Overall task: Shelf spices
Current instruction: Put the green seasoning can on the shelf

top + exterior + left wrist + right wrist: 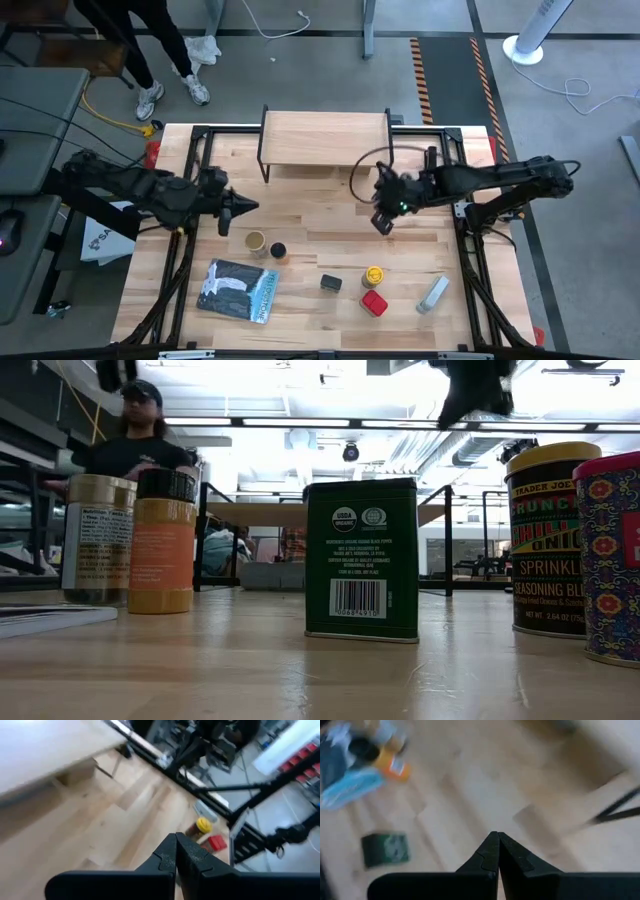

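Near edge of counter (300, 335): a red square tin (374, 303) and a yellow-capped jar (373, 276) stood just beside each other; a small dark green tin (331, 284) stood near them on the left arm's side, and a small grey bar (433, 294) lay on the right arm's side.
Left of those: a flat blue-grey case (238, 291) lay near the front, with an amber jar (278, 251) under a black cap and a tan cylinder (255, 242) close together just behind it.
Middle of counter: bare wood; both arms hung above it, each carrying nothing.
Left pincer (243, 208): fingers pressed together, empty, above the counter just behind the tan cylinder.
Right pincer (383, 224): fingers pressed together, empty, well behind the yellow-capped jar.
Far edge: the shelf (325, 137) stood with its plank top bare, so none of the five spices was shelved yet.
Step in hand, as I judged it: reaching for a first container.
Doing it well: spread the fingers before descending, take the tan cylinder with the left arm since it was nearest, grip low on the body, lift straight so the amber jar was not knocked, and fill the shelf from one end.
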